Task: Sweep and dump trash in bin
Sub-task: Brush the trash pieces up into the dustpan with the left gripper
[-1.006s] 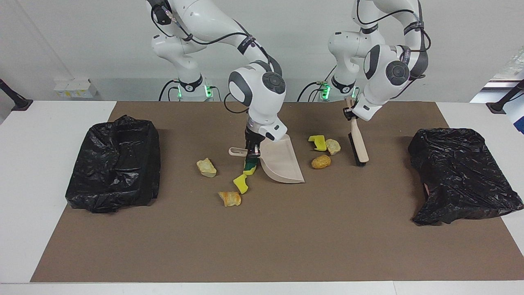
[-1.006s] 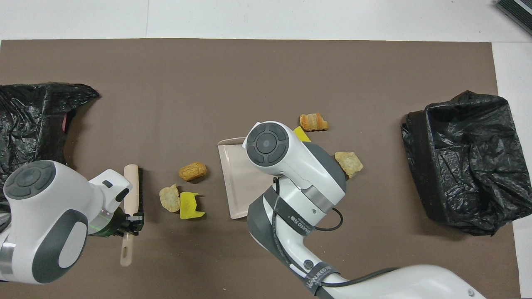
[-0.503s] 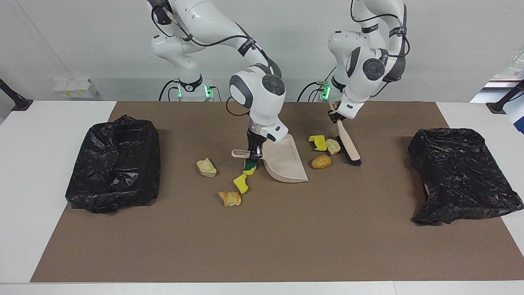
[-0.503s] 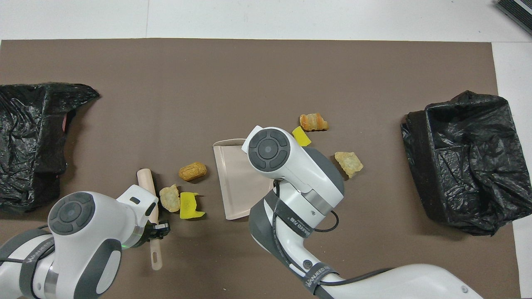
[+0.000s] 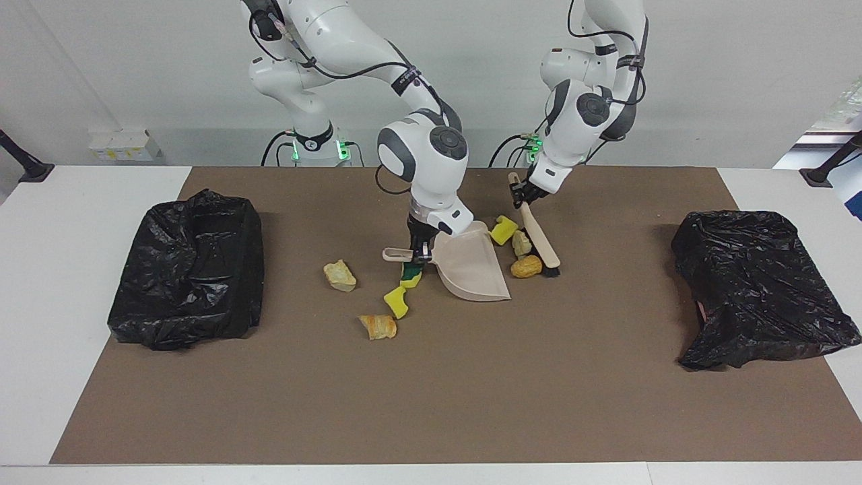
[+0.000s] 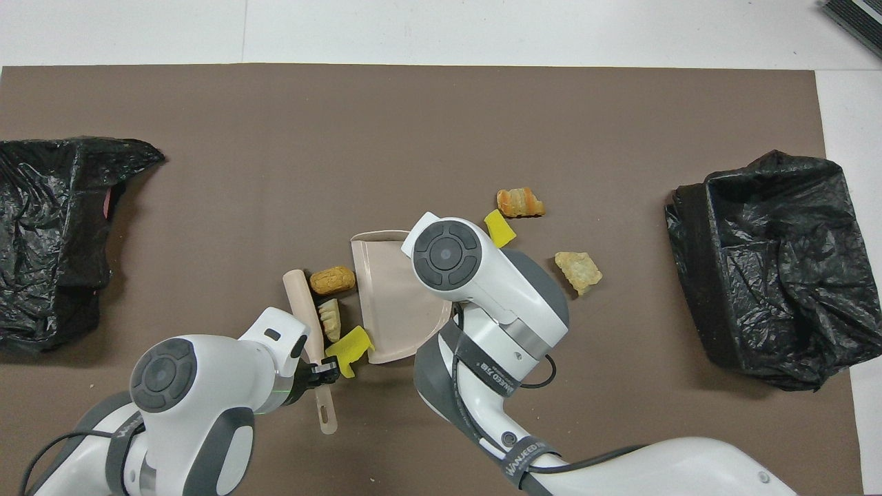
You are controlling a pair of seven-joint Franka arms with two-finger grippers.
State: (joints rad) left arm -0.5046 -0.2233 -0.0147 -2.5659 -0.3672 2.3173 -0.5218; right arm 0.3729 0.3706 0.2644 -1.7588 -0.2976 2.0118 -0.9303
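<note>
Since a second ago we see the brush (image 5: 539, 234) swept toward the right arm's end, pushing three scraps up to the open edge of the dustpan (image 5: 471, 268). The left pincer (image 5: 522, 195) is clamped on the brush's handle, bristles down on the brown mat (image 5: 431, 397). A golden-brown chunk (image 5: 526, 267), a pale chunk (image 5: 520, 242) and a yellow sponge piece (image 5: 503, 230) now sit between brush and dustpan, touching or just beside both. The right pincer (image 5: 419, 250) is closed on the dustpan's handle, its lip on the mat. More trash lies toward the right arm's end: a green-backed sponge (image 5: 411, 275) under the pincer, a yellow piece (image 5: 396, 302), a bread chunk (image 5: 378, 326) and a pale chunk (image 5: 339, 275). Two black-bagged bins (image 5: 188, 269) (image 5: 761, 286) stand at the mat's ends.
</note>
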